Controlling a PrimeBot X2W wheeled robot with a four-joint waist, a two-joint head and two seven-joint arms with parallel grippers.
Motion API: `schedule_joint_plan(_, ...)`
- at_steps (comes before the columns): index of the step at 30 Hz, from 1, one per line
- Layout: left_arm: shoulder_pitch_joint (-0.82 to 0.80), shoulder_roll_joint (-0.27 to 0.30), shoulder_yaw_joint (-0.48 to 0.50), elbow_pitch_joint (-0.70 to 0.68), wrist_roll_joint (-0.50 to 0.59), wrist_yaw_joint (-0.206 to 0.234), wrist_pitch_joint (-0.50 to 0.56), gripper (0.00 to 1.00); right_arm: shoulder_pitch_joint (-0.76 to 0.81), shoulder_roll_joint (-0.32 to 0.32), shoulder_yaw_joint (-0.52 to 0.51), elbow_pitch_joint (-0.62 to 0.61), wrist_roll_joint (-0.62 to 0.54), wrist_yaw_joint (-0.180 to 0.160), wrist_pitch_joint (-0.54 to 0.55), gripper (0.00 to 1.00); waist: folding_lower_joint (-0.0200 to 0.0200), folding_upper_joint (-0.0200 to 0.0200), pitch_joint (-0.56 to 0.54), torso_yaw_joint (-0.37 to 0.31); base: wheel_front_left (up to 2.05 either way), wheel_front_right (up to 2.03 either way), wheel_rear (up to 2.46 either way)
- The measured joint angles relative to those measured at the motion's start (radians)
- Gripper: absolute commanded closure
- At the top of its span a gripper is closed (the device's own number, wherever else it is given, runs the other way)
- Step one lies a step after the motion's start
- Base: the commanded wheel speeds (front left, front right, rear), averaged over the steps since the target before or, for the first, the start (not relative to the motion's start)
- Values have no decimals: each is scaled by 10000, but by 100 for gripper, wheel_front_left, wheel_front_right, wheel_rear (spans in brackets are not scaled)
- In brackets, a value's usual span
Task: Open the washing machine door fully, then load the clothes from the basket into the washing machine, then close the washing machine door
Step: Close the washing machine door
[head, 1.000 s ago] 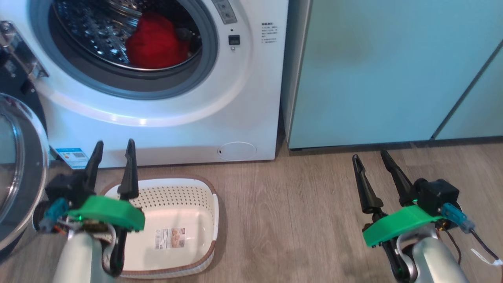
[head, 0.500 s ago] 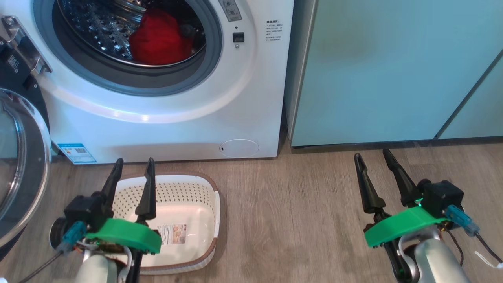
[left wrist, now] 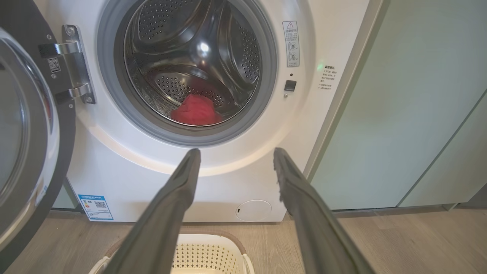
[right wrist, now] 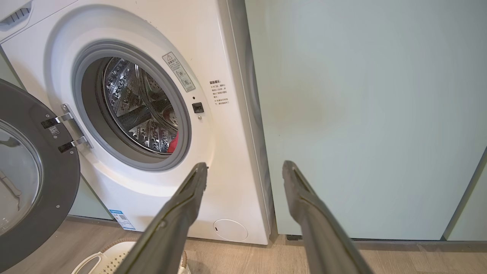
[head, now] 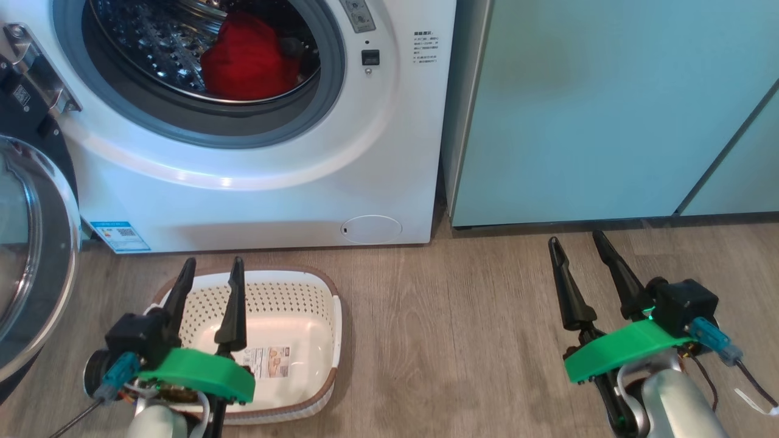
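With the soft red garment [head: 246, 58] in the steel drum at upper centre, the empty, wide-spread left gripper [head: 212, 263] at lower left should press the black-rimmed round glass door [left wrist: 64, 144] at the left edge firmly until it latches, while the right gripper [head: 575, 238] sits wide and empty.

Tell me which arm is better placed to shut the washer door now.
Left. The left tool is open above the basket, beside the open washing machine door on its side; the right tool sits far across, before the teal cabinet.
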Motion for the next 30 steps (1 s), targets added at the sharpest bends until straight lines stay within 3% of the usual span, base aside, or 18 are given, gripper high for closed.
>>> schedule_joint_plan(30, 163, 0, -251, 132, -105, -90, 0, 0, -1, 0, 199, 125, 0, 0, 0, 0, 1, 0, -80, -19, -6, 6, 0)
